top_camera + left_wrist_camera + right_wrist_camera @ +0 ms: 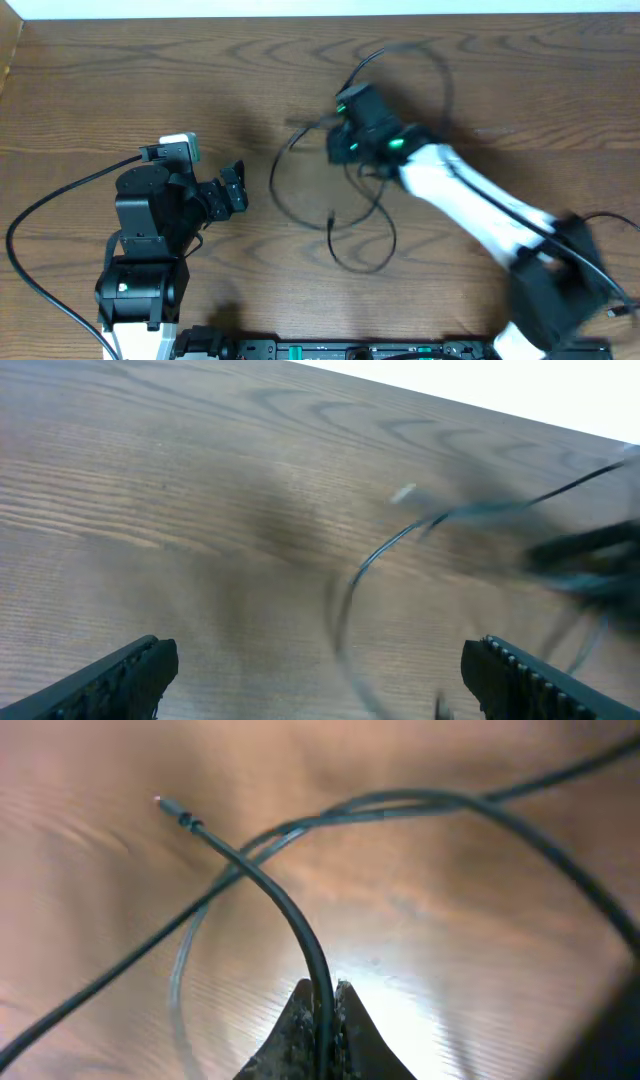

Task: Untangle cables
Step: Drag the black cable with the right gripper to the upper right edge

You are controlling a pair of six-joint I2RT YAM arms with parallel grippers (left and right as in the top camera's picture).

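Thin black cables (345, 215) lie in loose overlapping loops on the wooden table, centre right of the overhead view. My right gripper (345, 140) is over the loops, shut on a black cable (285, 910) that runs up from its fingertips (322, 995) to a small plug end (172, 808). A second black cable (420, 798) crosses it. My left gripper (232, 190) is open and empty, left of the loops; in the left wrist view (320, 670) a blurred cable loop (375, 560) lies ahead of it. No white cable shows.
The wooden table (130, 80) fills the view, with its far edge at the top. A thick black arm cable (50, 215) curves along the left side. A black rail (350, 350) runs along the front edge.
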